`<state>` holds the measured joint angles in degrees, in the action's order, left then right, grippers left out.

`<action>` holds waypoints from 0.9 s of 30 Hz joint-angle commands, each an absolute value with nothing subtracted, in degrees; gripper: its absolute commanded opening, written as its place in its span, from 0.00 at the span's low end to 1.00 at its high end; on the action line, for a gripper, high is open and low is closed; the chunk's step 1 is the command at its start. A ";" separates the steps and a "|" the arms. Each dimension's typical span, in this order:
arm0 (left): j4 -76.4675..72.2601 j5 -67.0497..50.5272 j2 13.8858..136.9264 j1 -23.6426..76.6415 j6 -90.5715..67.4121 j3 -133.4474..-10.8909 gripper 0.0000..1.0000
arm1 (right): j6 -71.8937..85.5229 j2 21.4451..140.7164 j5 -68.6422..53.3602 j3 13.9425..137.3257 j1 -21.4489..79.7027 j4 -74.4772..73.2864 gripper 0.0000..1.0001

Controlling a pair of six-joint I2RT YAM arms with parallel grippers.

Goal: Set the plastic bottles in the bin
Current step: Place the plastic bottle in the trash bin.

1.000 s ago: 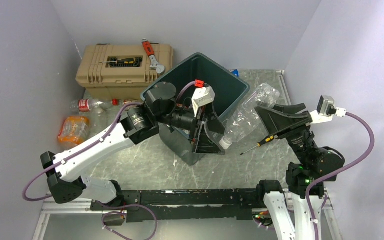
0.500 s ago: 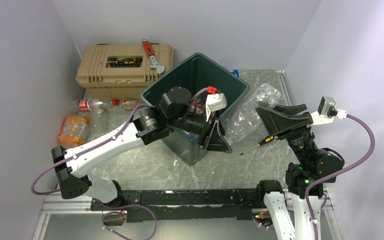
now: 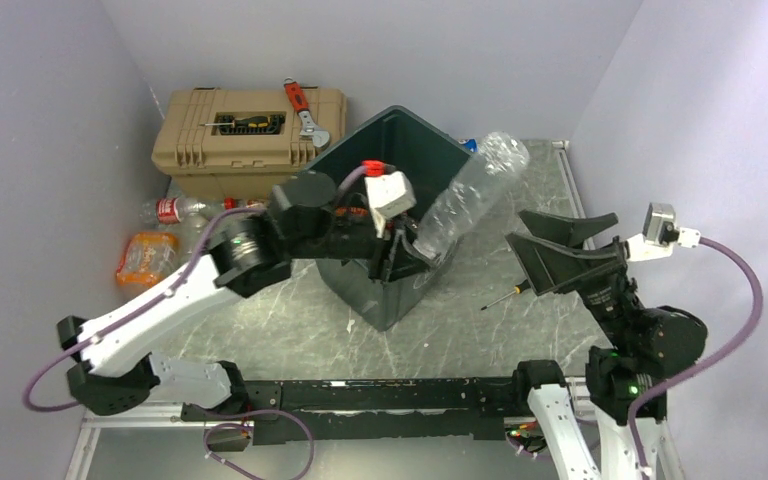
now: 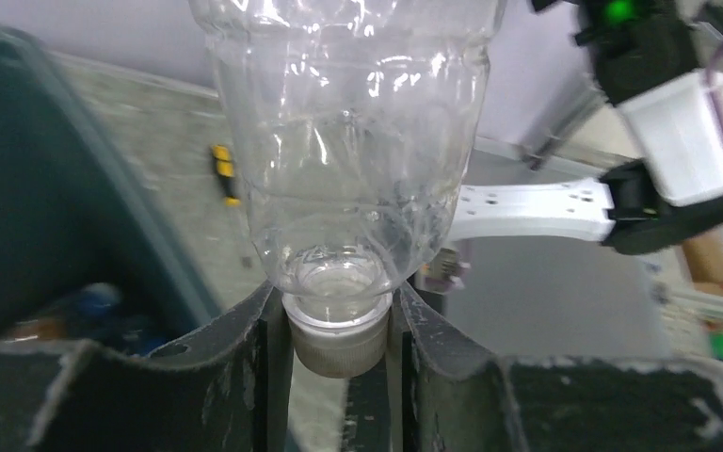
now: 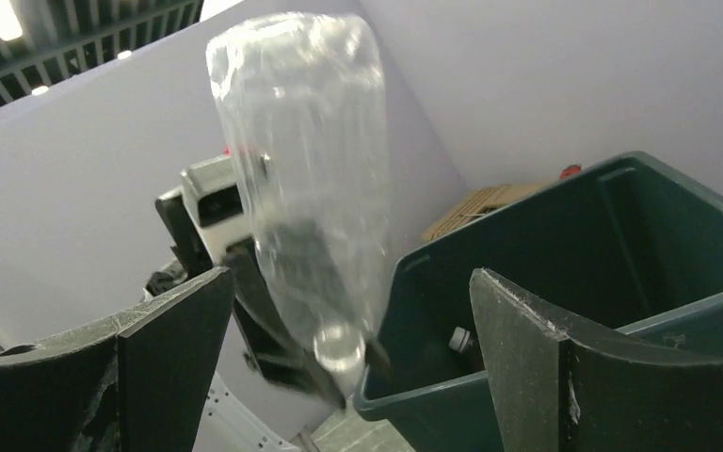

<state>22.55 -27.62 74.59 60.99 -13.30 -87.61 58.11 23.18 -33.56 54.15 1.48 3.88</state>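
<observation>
Over the near right rim of the bin [image 3: 360, 135], the left tool [image 3: 415, 250] held one of the plastic bottles, a clear bottle [image 3: 470, 195], pinched by its pale cap [image 4: 339, 344] between narrowly set fingers [image 4: 254, 363]. The bottle's body rose from the cap and leaned up and away toward the far right corner of the bin. From above, much of it seemed to hang over the right wall rather than over the opening. The right tool [image 3: 518, 228] stood wide and empty just right of the bin, apart from the bottle, with a small screwdriver [image 3: 505, 295] lying on the counter [image 3: 290, 320] near it.

The step in hand looked like passing the bottle back to the right tool. Done well, the wrist would first bring the body between the right tool's open fingers. Letting go as it stood risked the long body toppling outward across the rim. A grip on the cap alone gave little hold against swinging, so a slow turn would suit. The right tool would best close on the body before the left let go.

A red-labelled bottle [image 3: 172, 209] and a crushed orange-labelled bottle [image 3: 145, 260] waited on the counter by the left wall, beside the tan toolbox [image 3: 250, 135].
</observation>
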 commanded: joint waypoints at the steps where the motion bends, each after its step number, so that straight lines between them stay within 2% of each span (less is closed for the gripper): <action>1: 27.61 -11.17 65.18 60.90 6.67 -94.02 0.00 | 48.67 20.91 -30.55 62.87 3.76 -11.85 1.00; 3: 27.91 -5.64 62.04 60.91 16.57 -92.74 0.00 | 47.57 20.24 -31.30 64.30 4.97 -14.07 1.00; 6: 30.25 -3.85 58.41 60.91 31.80 -89.64 0.00 | 45.56 21.17 -34.99 67.91 5.97 -18.41 1.00; 14: 44.43 -26.10 56.04 61.64 62.64 -83.95 0.00 | 40.81 25.73 -42.39 77.94 7.70 -35.79 1.00; 17: 40.27 -29.36 54.80 63.72 70.80 -80.31 0.00 | 42.18 25.46 -45.18 78.01 7.90 -38.05 1.00; 21: 35.18 -24.05 56.25 68.09 80.84 -78.87 0.00 | 45.55 24.81 -48.58 76.83 7.90 -38.63 1.00; 27: 24.82 -7.12 61.15 74.88 104.06 -72.81 0.00 | 47.35 26.92 -50.68 76.83 7.91 -42.02 1.00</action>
